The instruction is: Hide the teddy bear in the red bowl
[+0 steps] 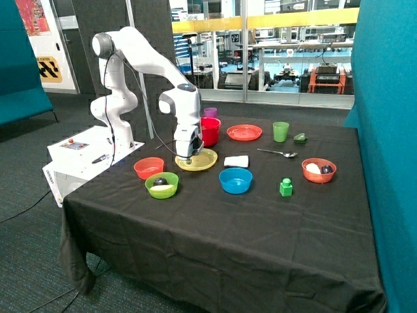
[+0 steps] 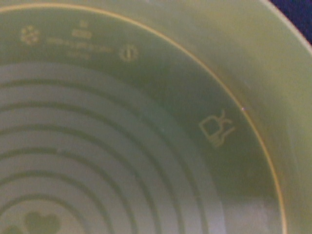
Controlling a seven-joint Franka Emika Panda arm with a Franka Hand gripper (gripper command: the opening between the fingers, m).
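My gripper (image 1: 187,156) is down at the yellow plate (image 1: 207,161), right over its near-left part, almost on it. The wrist view is filled by the plate's underside markings: moulded rings, a recycling mark, a dishwasher symbol. So the plate seems to lie upside down, and the camera is very close to it. No fingers show in that view, and in the outside view the tips are too small to read: I cannot tell whether the tool is open or closed, or whether it has anything.

Bear: not visible in either view. A dark spot sits at the gripper tip on the plate, but I cannot say what it is. Judgement: an upturned plate may be covering the bear, which would explain why I am down here.

Red bowl (image 1: 210,130) stands upright just behind the plate, at about 1 o'clock from the gripper, near the arm's wrist. Nothing shows inside it from this angle. A purple cup (image 1: 210,112) is behind it.

Other items stand well apart: green bowl (image 1: 161,185) at 7 o'clock, blue bowl (image 1: 235,180) at 4 o'clock, white block (image 1: 236,160) at 3 o'clock.

Task status, judged: hiding not done; bear still to be found and moved.
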